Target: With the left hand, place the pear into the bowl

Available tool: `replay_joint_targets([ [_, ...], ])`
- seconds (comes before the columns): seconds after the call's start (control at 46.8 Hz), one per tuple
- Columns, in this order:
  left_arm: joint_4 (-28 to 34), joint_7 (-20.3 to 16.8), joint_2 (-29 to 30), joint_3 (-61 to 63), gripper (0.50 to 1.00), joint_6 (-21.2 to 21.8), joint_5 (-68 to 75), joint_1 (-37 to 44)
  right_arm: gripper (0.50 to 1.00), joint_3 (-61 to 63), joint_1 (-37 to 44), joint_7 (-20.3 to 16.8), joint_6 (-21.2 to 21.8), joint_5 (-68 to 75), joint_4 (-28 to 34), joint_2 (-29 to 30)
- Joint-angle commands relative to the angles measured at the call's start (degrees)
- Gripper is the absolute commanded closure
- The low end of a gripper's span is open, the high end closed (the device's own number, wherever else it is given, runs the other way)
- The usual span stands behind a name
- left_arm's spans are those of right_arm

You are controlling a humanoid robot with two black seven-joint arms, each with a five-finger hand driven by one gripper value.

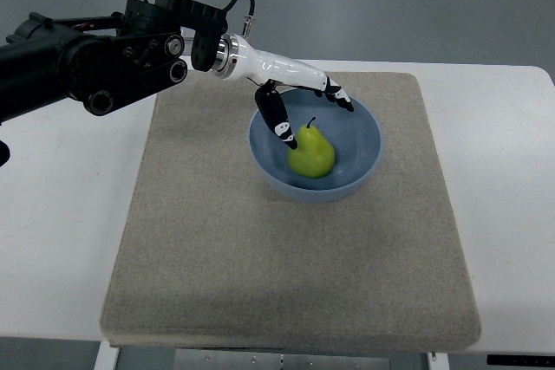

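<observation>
The pear (311, 153) sits upright in the blue bowl (364, 140) while the left hand (290, 84) hovers above it, fingers (277, 117) spread and empty

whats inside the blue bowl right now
A green pear with its stem up sits inside the blue bowl. The left hand hangs over the bowl's far rim, fingers open, hiding part of that rim. The bowl floor under the pear is covered.

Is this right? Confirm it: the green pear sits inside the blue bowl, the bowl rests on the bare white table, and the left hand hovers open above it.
Not quite. The top view shows the bowl resting on the grey mat, not on the bare table. The pear is inside it, and the left hand hovers open above.
</observation>
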Motion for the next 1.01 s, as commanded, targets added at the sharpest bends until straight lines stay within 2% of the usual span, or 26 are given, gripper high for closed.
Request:
replay_joint_targets([
  [0.0,1.69,0.00,0.14,-1.07,0.570,0.00,0.00,-0.23,0.576,0.00,0.02,0.00,-0.08,0.00,-0.01,0.00],
  [0.193,6.26,0.00,0.32,-3.44,0.572,0.35,-0.08,-0.32,0.576,0.00,0.02,0.00,0.00,0.00,-0.01,0.00],
  [0.684,20.15,0.18,0.67,-3.79,0.572,6.67,-3.07,1.88,0.576,0.00,0.02,0.00,0.00,0.00,-0.01,0.00],
  [0.92,27.26,1.32,-0.30,-3.62,0.574,6.85,-9.83,2.58,0.576,0.00,0.02,0.00,-0.08,0.00,-0.01,0.00],
  [0.984,29.99,2.63,-1.61,-3.53,0.576,7.64,-12.91,3.29,0.576,0.00,0.02,0.00,-0.08,0.00,-0.01,0.00],
])
